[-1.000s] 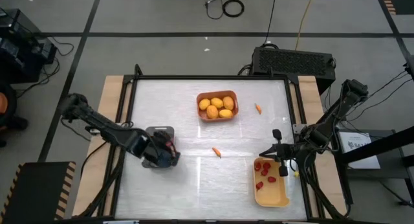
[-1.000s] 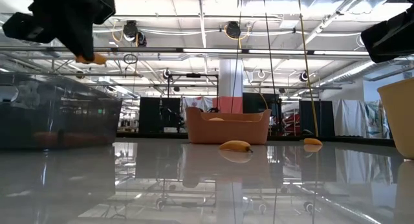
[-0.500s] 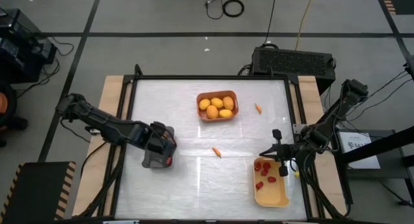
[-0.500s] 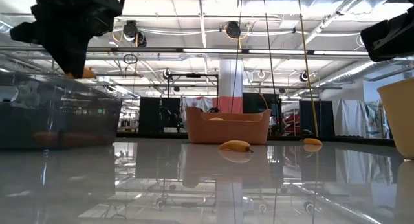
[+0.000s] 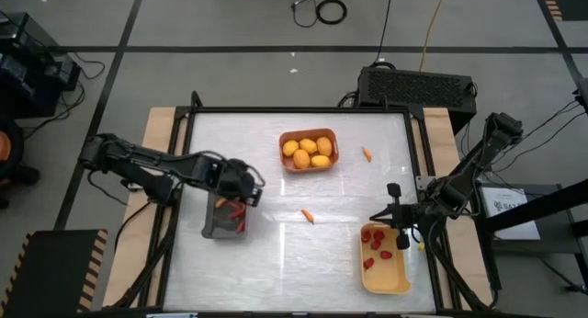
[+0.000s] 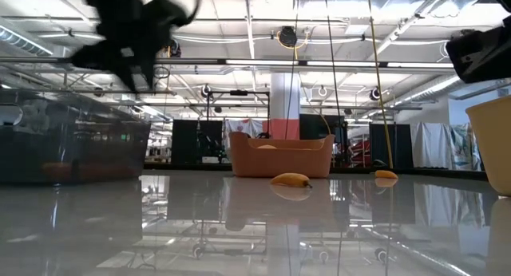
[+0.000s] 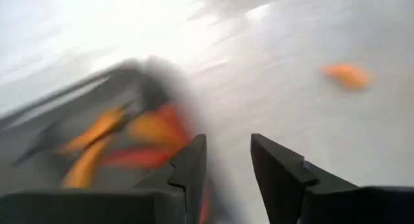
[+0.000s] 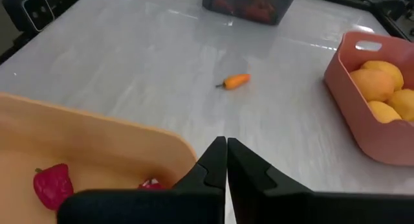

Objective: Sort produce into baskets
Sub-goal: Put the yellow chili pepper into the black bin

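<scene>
Left end effector [image 5: 246,191] open and empty above the dark grey basket [image 5: 225,221] holding chilies, right end effector [image 5: 386,217] closed empty by the yellow basket [image 5: 384,274], one orange chili [image 5: 308,216] loose mid-desk [image 5: 276,254].

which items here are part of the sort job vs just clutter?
Job: orange basket with round fruits; yellow basket with red berries; dark grey basket with chilies; two loose orange chilies.

Clutter: black box and cables beyond the table.
</scene>
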Motion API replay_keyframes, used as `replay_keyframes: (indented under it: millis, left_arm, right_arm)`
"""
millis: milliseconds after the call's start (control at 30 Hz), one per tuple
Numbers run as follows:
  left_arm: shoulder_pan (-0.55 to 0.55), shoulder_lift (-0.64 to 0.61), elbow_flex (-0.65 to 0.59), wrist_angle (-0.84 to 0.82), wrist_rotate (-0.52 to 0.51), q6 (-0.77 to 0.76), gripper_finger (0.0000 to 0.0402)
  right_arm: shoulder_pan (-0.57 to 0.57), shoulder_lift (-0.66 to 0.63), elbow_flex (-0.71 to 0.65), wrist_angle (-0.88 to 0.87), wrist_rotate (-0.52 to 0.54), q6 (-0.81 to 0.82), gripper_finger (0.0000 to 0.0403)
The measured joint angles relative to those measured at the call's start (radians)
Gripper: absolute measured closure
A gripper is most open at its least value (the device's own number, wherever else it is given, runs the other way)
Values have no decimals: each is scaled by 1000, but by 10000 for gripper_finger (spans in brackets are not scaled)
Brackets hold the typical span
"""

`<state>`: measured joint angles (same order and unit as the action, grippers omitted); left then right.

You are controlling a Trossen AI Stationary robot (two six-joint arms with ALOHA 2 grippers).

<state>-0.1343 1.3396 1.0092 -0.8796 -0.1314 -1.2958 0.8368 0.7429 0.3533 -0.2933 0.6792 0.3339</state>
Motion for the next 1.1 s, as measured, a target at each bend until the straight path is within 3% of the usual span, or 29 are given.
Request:
replay_keyframes:
  millis: [333, 533, 667, 933, 1100]
  left_arm:
    - [104, 46, 0, 718, -8, 502, 274]
    - [116, 209, 72, 813, -8, 672, 274]
    - [133, 388, 228, 819, -8, 857, 274]
    - [187, 784, 691, 817, -9, 1327, 274]
    - [259, 1001, 969, 785, 42, 1473, 274]
  right_arm:
    - [-8, -56, 0, -64, 56, 69, 399]
    - [-32, -116, 0, -92, 58, 71, 399]
    - [-48, -144, 0, -103, 59, 73, 399]
    - [-57, -152, 0, -162, 48, 136, 399]
    - [-57, -152, 0, -283, 51, 284, 399]
